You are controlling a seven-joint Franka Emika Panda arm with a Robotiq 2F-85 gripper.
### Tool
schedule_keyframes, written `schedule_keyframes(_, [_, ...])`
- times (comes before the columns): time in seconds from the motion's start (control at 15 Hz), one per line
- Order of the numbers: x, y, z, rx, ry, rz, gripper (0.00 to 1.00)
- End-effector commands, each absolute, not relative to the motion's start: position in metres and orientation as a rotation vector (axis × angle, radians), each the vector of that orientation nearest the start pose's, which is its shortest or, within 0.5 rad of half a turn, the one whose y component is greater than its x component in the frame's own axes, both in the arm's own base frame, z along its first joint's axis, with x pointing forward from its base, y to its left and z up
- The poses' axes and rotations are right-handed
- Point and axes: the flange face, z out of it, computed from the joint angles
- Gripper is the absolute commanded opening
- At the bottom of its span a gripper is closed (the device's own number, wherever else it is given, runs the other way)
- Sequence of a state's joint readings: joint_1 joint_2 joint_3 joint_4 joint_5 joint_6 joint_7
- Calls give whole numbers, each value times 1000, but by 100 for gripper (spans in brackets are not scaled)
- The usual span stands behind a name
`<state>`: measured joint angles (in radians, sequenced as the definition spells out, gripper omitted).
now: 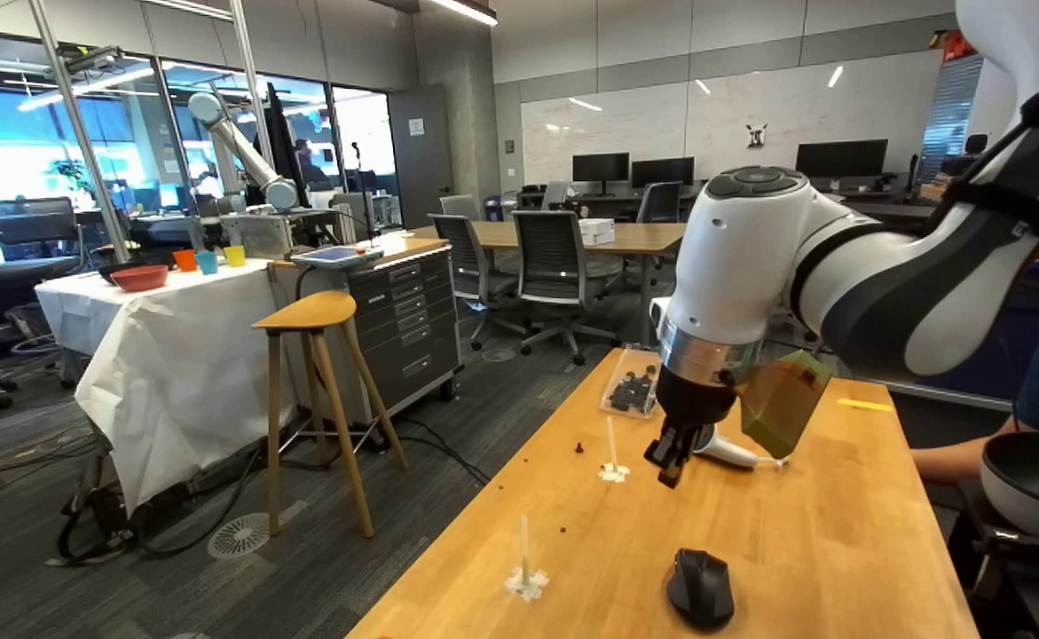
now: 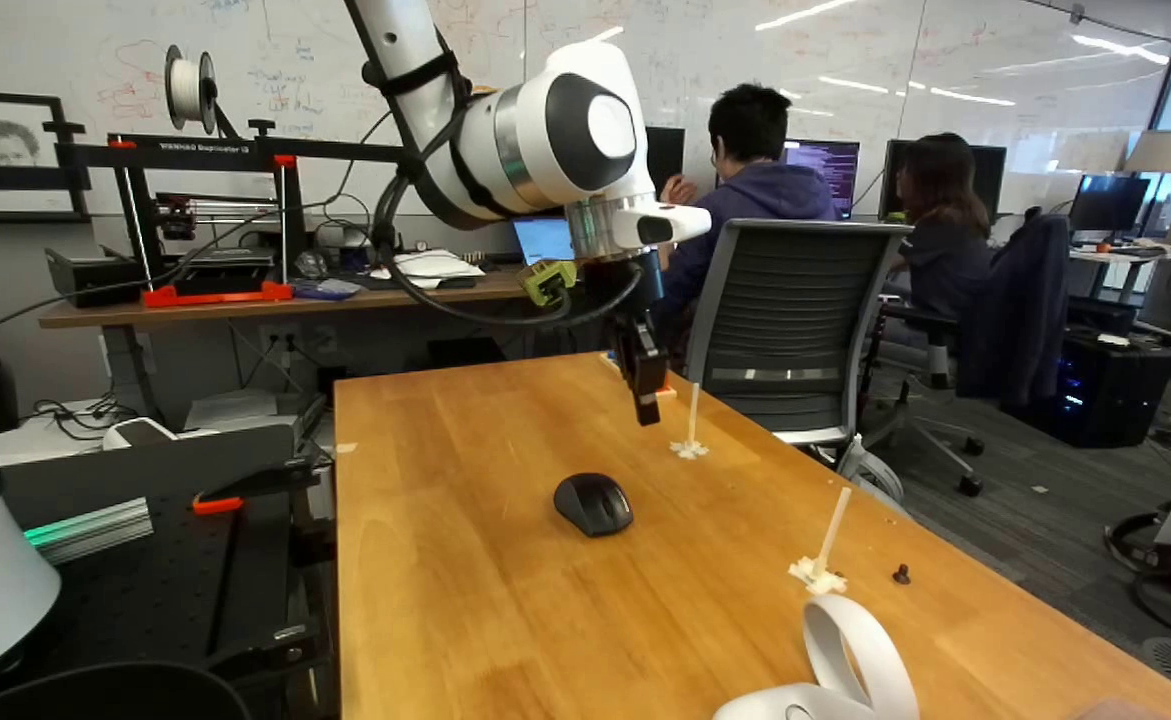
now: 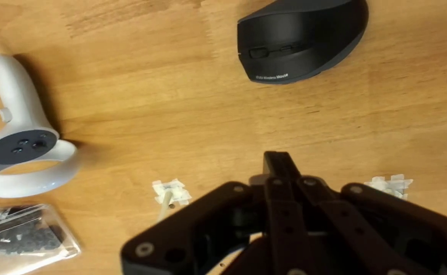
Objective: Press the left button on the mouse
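Observation:
The black mouse (image 1: 701, 590) lies on the wooden table; it also shows in an exterior view (image 2: 593, 504) and in the wrist view (image 3: 303, 42), at the upper right. There its front with the scroll wheel points to the left. The left button (image 3: 265, 69) is the lower half of that front, beside the printed lettering. My gripper (image 3: 278, 156) is shut and empty, its fingertips together. It hangs above the table, apart from the mouse, in both exterior views (image 1: 665, 469) (image 2: 648, 408). Nothing hides the mouse's top in the wrist view, but its upper edge is cut off.
Two thin upright sticks (image 1: 524, 550) (image 1: 610, 448) are taped to the table. A white handheld controller (image 3: 21, 91) and a clear box of small black parts (image 3: 23, 238) lie beyond them. A small dark screw (image 2: 902, 574) lies near the table's edge.

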<state>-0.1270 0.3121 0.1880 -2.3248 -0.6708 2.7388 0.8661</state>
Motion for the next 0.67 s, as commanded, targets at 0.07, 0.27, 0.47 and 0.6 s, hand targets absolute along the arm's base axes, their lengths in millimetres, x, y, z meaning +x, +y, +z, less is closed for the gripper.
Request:
schedule_keyframes(0.07, [534,73,192,-3238,362,-317,0])
schedule_keyframes(0.27, [529,79,176,-3249,333,-264,0])
schedule_keyframes(0.47, [525,81,166,-3255,322,-225,0])
schedule_keyframes(0.6, [522,80,159,-3252,359,-180,0])
